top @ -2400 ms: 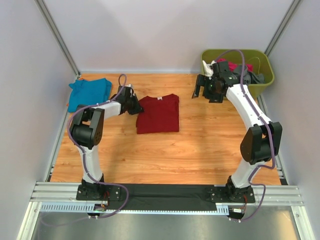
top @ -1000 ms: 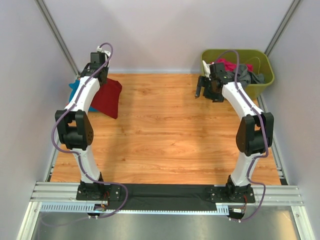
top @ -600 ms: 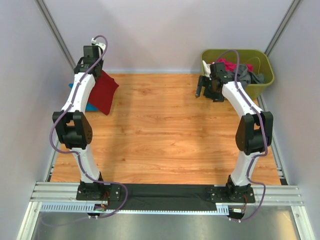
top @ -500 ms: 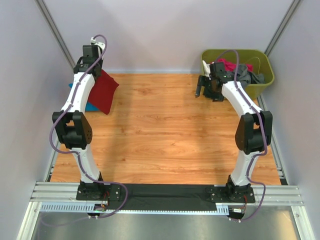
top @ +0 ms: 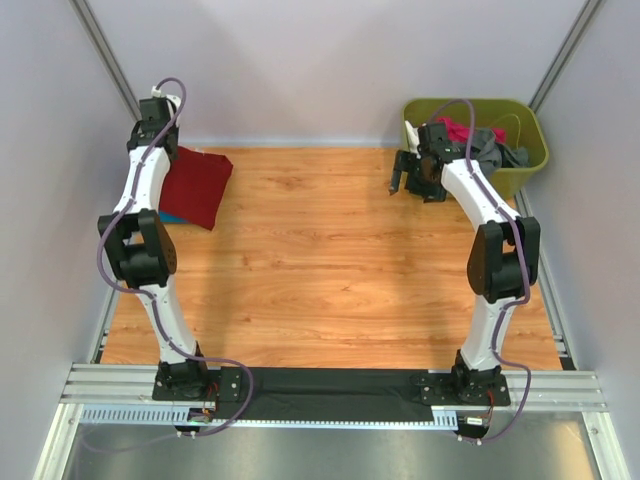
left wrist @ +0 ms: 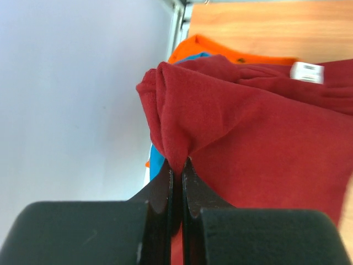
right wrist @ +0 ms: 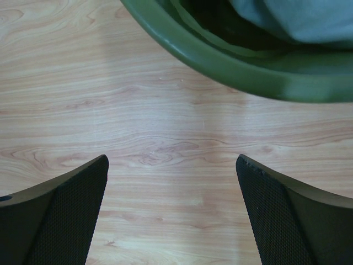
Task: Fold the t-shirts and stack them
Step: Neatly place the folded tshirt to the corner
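Left wrist view: the dark red t-shirt (left wrist: 248, 138) is bunched into a fold, and that fold is pinched between the closed fingers of the left gripper (left wrist: 176, 168). A small white label (left wrist: 306, 72) sits at the shirt's far edge.
Top external view: the same shirt hangs as a folded panel at the far-left corner of the wooden tabletop (top: 330, 260). It is held by its upper corner and slants down toward the near side.
Under it: the teal-blue t-shirt (top: 170, 216) is almost wholly covered, with only a sliver showing at the red shirt's near-left edge. Whether the two touch cannot be told.
Beside that: an orange cloth edge (left wrist: 220, 47) peeks out next to the teal, close to the corner post (left wrist: 179, 22).
Left edge: the grey side wall (left wrist: 71, 99) stands just beside the gripped fold, so that side is tight.
Other arm: the right gripper (right wrist: 171, 160) has its fingers spread wide with nothing between them. It is over bare wood just beside the rim of the green bin (right wrist: 220, 61).
Bin contents: a pink garment (top: 460, 130) and a grey garment (top: 497, 148) are heaped inside, at the far-right corner.
Open room: bare wood runs from the red shirt's right edge across to the bin, and on to the near rail (top: 330, 385).
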